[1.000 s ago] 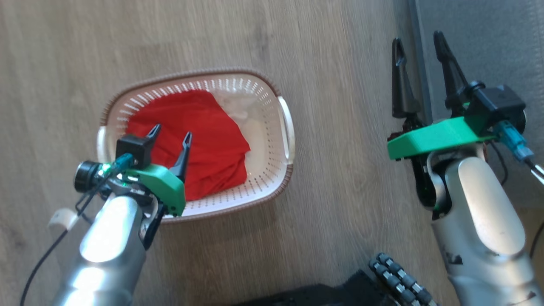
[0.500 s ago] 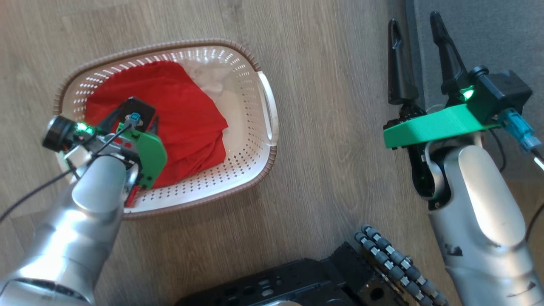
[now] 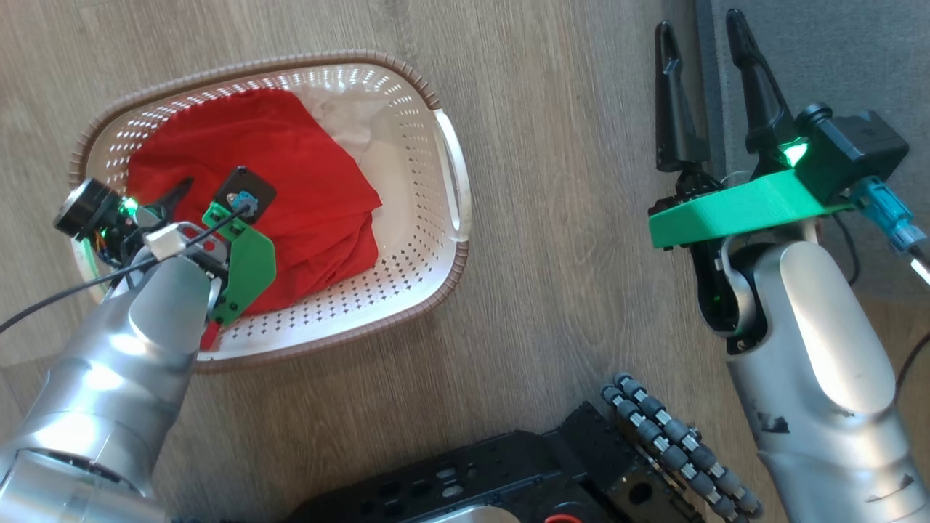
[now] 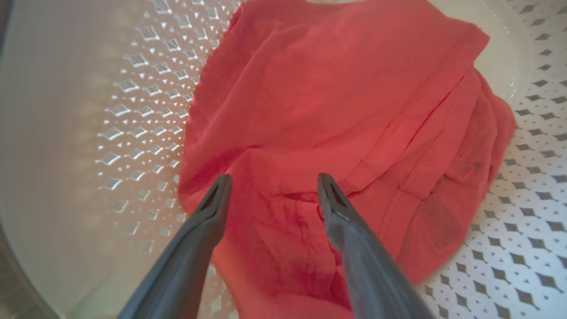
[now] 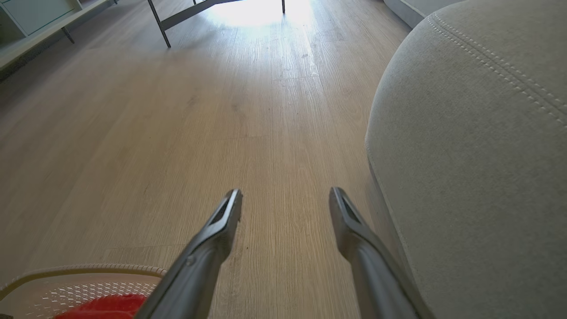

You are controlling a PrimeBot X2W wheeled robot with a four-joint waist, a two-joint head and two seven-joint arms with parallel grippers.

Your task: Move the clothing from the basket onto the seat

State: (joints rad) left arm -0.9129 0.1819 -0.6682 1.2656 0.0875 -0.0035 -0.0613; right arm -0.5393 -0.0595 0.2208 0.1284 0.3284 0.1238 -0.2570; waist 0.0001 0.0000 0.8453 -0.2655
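Left gripper (image 4: 270,181), released, poised over red fabric clothing (image 4: 332,88) in cream perforated plastic basket (image 4: 133,110); right wrist view shows released right gripper (image 5: 285,195) beside grey stitched upholstered seat (image 5: 465,155).

Silver forearms (image 3: 821,356), green wrist plates (image 3: 734,211), black cables (image 3: 58,296), dark jaws

Bright daylight falls throughout. Glare whitens the floor (image 5: 252,13) far beyond the basket (image 5: 88,267); the basket's inner wall blurs softly in the left wrist view.
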